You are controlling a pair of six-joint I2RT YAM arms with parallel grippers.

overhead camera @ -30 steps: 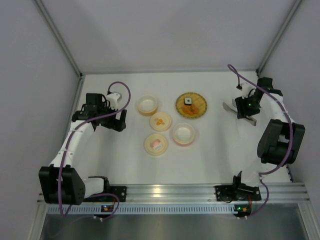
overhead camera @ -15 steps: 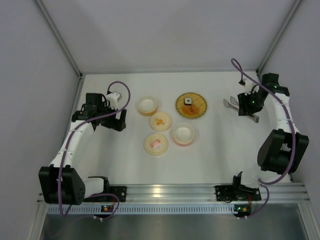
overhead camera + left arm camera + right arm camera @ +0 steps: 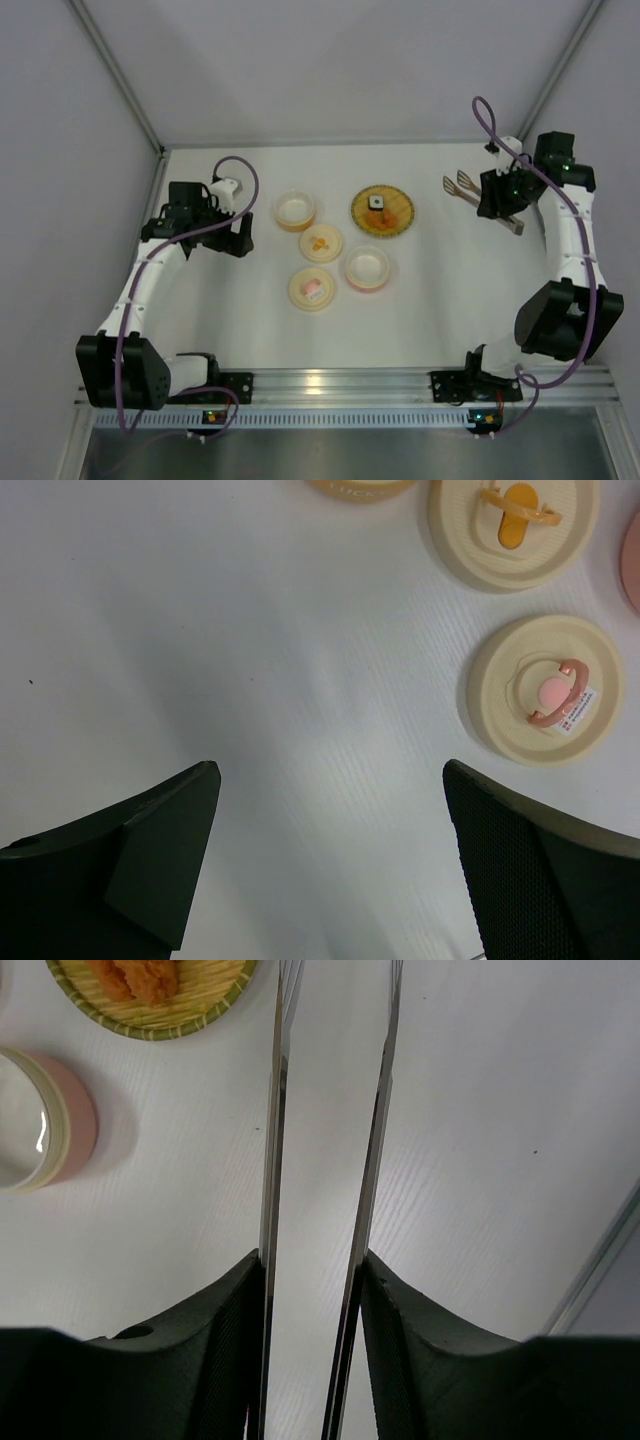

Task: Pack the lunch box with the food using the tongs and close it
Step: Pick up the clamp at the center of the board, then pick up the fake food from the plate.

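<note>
My right gripper (image 3: 498, 195) is shut on the grey metal tongs (image 3: 458, 185) at the far right, above the table, their tips pointing left toward the woven plate (image 3: 400, 222). In the right wrist view both thin arms of the tongs (image 3: 275, 1110) run up between my fingers (image 3: 225, 1320). The food sits on that plate: a white-and-dark cube (image 3: 376, 202) and orange chunks (image 3: 140, 975). The lunch box lies in parts: an orange bowl (image 3: 295, 210), a pink bowl (image 3: 367, 268) and two cream lids (image 3: 321, 243) (image 3: 312, 288). My left gripper (image 3: 328, 780) hangs open over bare table, left of the lids.
Grey walls close in the table on three sides, with metal posts near the back corners (image 3: 160, 150). In the left wrist view the lid with the pink handle (image 3: 545, 702) and the lid with the orange handle (image 3: 515, 530) lie to the upper right of my fingers.
My right arm has swung toward the back right corner, carrying the tongs farther back. The left arm has barely shifted.
</note>
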